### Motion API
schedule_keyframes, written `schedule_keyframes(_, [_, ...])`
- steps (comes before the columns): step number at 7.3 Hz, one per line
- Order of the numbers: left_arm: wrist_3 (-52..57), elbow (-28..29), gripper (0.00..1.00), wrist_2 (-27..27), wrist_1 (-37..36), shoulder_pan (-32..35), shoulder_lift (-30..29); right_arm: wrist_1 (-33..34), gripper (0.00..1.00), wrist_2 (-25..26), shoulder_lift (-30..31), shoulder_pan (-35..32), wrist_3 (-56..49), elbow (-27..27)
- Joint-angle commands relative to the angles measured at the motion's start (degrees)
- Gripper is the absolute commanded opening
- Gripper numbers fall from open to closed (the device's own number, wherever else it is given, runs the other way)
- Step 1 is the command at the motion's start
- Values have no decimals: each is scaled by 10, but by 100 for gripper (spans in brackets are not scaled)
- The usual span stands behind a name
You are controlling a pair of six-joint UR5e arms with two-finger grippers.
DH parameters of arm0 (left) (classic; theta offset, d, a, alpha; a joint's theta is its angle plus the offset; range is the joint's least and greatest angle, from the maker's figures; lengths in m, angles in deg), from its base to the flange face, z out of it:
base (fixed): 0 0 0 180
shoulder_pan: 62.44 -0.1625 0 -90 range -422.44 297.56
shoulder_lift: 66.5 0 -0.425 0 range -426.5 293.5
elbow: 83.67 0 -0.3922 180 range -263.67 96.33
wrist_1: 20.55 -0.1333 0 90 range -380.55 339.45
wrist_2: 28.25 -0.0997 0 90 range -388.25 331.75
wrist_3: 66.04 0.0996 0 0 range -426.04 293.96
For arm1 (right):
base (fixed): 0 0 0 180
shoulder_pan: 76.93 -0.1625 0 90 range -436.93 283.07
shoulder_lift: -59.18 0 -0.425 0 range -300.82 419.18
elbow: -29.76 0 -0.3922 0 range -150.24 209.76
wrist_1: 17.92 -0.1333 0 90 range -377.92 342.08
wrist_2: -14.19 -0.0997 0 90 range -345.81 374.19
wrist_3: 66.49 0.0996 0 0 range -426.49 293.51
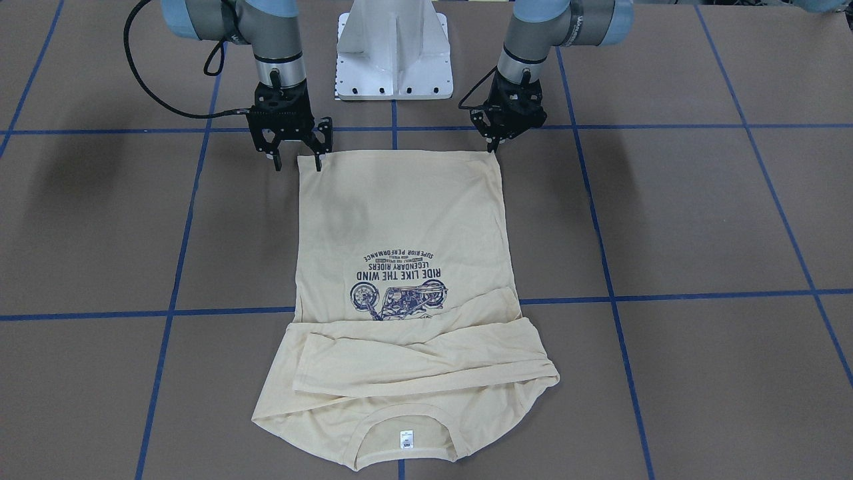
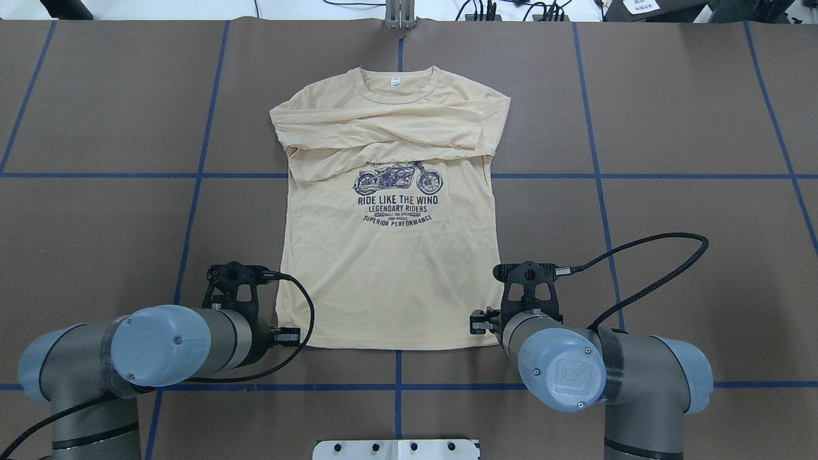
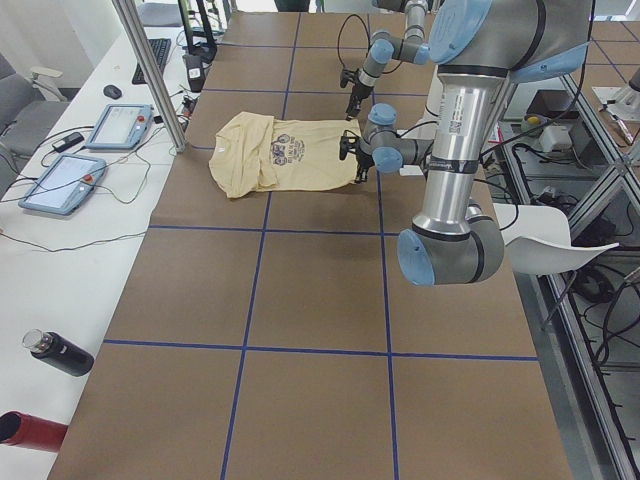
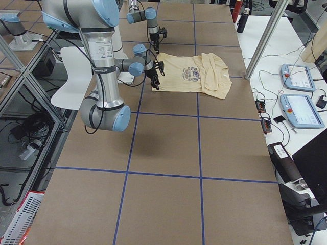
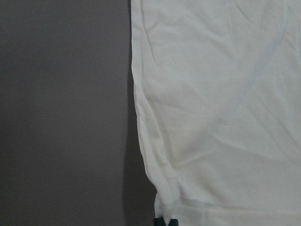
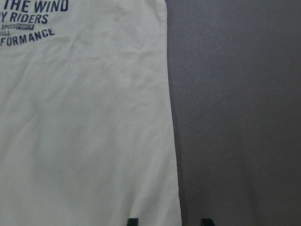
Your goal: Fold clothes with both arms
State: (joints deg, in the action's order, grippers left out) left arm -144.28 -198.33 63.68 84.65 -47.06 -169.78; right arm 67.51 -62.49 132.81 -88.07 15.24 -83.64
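The left gripper (image 1: 495,148) points straight down at the near left corner of the hem. Its two black fingertips (image 5: 159,221) are drawn close together on that corner, and the cloth puckers just above them, so it is pinching the pale cream-yellow long-sleeved T-shirt (image 1: 400,213) of thin fabric. The right gripper (image 1: 297,162) also points down, at the near right corner of the hem. Its fingers (image 6: 134,221) stand spread, one over the cloth and one over the bare table. The shirt's side edge runs between them, and nothing is caught in them.

From the two grippers the grey-and-silver arms with light blue joint caps rise back towards the robot. The left arm (image 2: 160,345) and the right arm (image 2: 575,364) sit on either side of the white metal base pedestal (image 1: 393,53), each with a black cable looping from its wrist.

The shirt lies flat and front up in the middle of the brown table marked with blue tape lines (image 1: 700,213). Its hem is on the near side, by the robot, and its collar on the far side. The navy motorcycle print with the words "RIDE LIKE THE WIND" (image 2: 397,188) sits across the chest. Both long sleeves (image 2: 383,128) are folded in across the upper chest, one over the other, and the lower one covers the top of the motorcycle. A small white neck label (image 2: 395,81) shows inside the collar.

Beyond the far edge of the table, a white bench holds two tablet-like control panels (image 3: 90,150).
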Motion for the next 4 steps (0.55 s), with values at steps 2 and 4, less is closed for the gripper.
schedule_keyframes(2, [-4, -1, 0, 0, 0, 0, 1, 0, 43, 17, 13, 10, 1, 4])
schedule_keyframes(4, [-5, -1, 0, 0, 0, 0, 1, 0, 42, 24, 16, 13, 2, 5])
